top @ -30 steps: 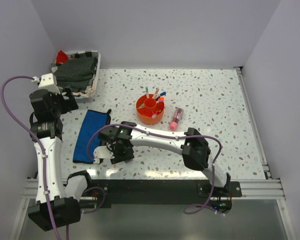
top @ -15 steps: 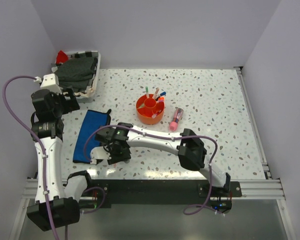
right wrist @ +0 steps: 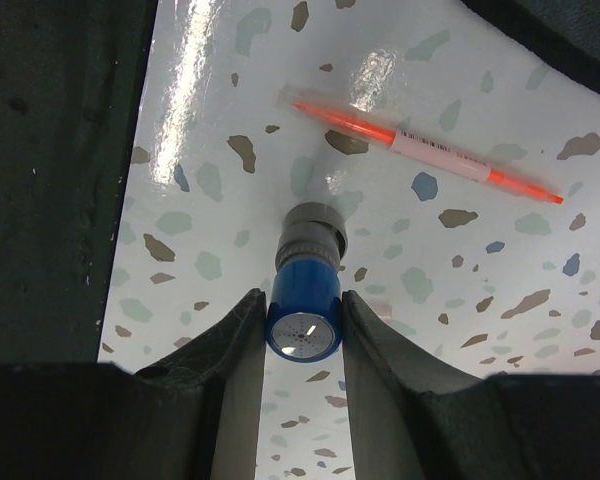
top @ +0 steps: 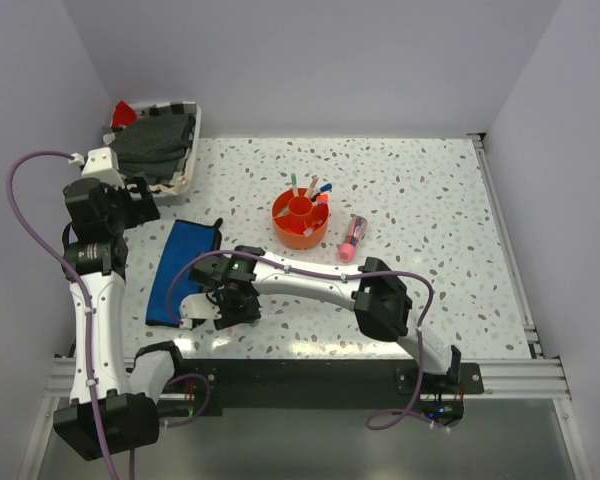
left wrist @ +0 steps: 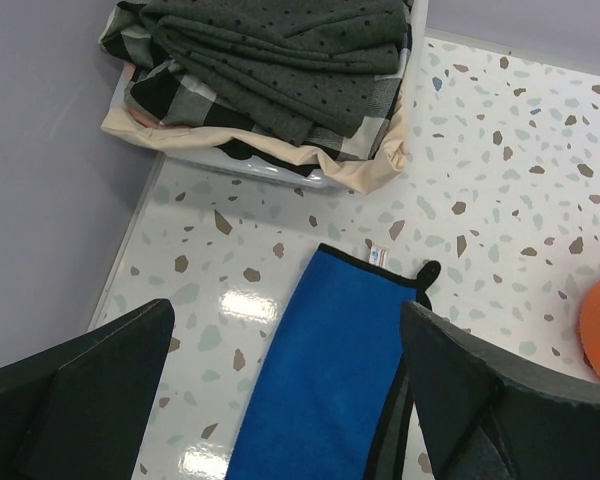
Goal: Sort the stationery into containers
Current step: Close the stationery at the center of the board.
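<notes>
Your right arm [top: 310, 272] reaching low and leftward across the worktop [top: 430, 190], right fingers [right wrist: 230, 360] gripping the blue cylinder [right wrist: 303, 300] near the blue pouch [top: 183, 268], only the wrist view showing an orange pen [right wrist: 425, 150] beyond, left fingers [left wrist: 80, 390] spread wide above the pouch

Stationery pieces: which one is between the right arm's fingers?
The small blue cylinder, pinched on both sides by the right fingers. The orange pen lies loose on the table beyond it; the pink tube lies beside the orange organiser.
</notes>
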Tool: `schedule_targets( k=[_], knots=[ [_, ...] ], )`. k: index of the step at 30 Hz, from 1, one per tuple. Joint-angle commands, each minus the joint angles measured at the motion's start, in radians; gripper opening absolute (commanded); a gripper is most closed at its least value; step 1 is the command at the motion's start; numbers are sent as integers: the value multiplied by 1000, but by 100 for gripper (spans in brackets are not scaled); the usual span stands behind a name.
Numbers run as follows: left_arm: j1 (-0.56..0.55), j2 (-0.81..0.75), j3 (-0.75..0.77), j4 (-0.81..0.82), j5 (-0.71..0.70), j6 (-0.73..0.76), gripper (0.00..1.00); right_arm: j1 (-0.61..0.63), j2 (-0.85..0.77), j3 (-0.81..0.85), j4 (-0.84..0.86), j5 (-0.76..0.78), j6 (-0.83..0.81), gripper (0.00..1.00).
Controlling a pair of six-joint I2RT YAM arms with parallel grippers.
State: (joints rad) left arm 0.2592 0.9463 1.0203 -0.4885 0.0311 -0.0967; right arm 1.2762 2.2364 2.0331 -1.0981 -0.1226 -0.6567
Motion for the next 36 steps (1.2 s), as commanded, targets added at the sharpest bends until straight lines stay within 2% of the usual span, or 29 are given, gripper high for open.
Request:
schedule_targets(
  k=[1,36],
  knots=[
    [-5,2,1,18,20,-11,100,-5,11,50,21,-8,9,0],
    [-2,22,-43,50,67,-31,100,-8,-4,-50,18,-38,19,0]
  ],
)
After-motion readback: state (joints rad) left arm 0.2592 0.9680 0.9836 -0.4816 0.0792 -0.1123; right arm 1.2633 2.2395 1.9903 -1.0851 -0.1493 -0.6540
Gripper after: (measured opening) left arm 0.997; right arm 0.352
